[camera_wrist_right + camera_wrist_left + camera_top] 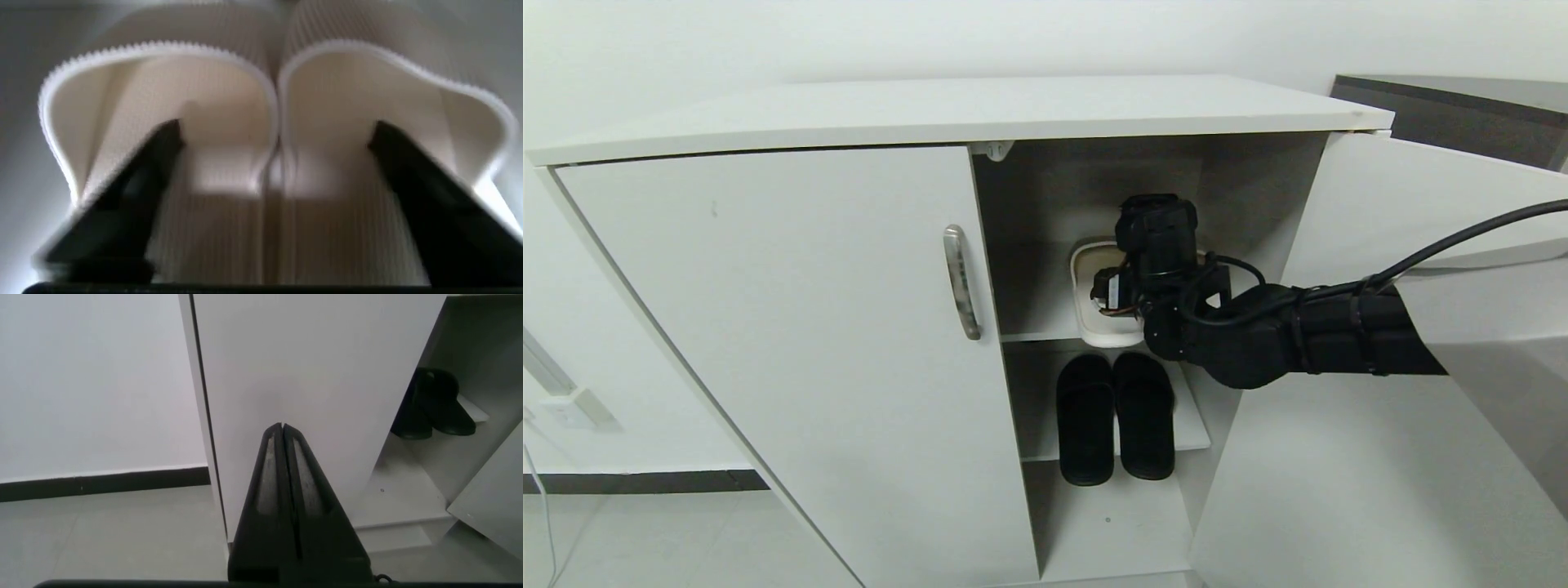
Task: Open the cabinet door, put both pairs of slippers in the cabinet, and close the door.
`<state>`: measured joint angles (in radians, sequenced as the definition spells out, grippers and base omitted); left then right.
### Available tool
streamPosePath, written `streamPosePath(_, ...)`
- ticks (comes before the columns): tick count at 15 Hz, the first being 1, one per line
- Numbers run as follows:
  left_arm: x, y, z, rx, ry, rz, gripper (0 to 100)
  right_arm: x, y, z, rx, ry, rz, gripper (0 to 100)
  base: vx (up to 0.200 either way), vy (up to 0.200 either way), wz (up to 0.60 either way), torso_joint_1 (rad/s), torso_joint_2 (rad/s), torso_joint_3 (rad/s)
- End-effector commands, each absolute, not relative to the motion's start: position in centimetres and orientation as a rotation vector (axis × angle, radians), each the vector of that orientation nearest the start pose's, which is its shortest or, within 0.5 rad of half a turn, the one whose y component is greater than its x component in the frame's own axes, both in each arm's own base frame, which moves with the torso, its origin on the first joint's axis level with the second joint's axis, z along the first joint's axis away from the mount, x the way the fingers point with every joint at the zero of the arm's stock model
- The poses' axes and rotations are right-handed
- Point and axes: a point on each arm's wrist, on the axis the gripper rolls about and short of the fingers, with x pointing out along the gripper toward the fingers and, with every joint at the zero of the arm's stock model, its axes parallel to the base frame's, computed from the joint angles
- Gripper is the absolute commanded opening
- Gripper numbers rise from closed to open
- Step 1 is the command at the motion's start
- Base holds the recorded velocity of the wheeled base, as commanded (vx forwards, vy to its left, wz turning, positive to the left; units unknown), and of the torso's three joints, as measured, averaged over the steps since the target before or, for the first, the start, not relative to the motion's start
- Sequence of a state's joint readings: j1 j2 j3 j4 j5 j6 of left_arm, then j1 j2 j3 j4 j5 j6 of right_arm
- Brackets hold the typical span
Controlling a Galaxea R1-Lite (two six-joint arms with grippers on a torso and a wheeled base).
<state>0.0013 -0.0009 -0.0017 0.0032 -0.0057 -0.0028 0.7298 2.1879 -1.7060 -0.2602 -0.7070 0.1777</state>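
A tall white wooden cabinet stands with its right door swung open. A pair of cream ribbed foam slippers sits on the upper shelf. The right gripper is over them, jaws spread wide, one finger above each slipper. A pair of black rubber slippers lies on the shelf below. The left gripper, fingers pressed together and holding nothing, faces the closed left door.

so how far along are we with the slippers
Done: right door open, black slippers on the lower shelf. In hand: right pincer open at the white slippers on the upper shelf. Still to do: pull out, close the door.
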Motion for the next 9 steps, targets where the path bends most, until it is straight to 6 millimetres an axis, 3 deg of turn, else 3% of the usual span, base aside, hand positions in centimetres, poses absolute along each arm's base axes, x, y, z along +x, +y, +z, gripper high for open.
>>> streamPosePath(1, -2.3, 0.0, 7.6, -0.003, 0.002, -0.005, 0, 33.9, 29.0, 21.9, 0.033, 0.165, 0.019, 100, 0.000, 0.000, 0.00, 0.000, 0.00, 0.000)
streamPosePath(2, -2.3, 0.0, 7.6, -0.003, 0.002, -0.003, 0, 31.6, 28.8, 22.5, 0.024, 0.178, 0.050, 100, 0.000, 0.000, 0.00, 0.000, 0.00, 0.000)
streamPosePath(9, -2.3, 0.0, 7.6, -0.006, 0.002, -0.005, 0, 23.2, 26.0, 23.9, 0.008, 0.216, 0.153, 100, 0.000, 0.000, 0.00, 0.000, 0.00, 0.000)
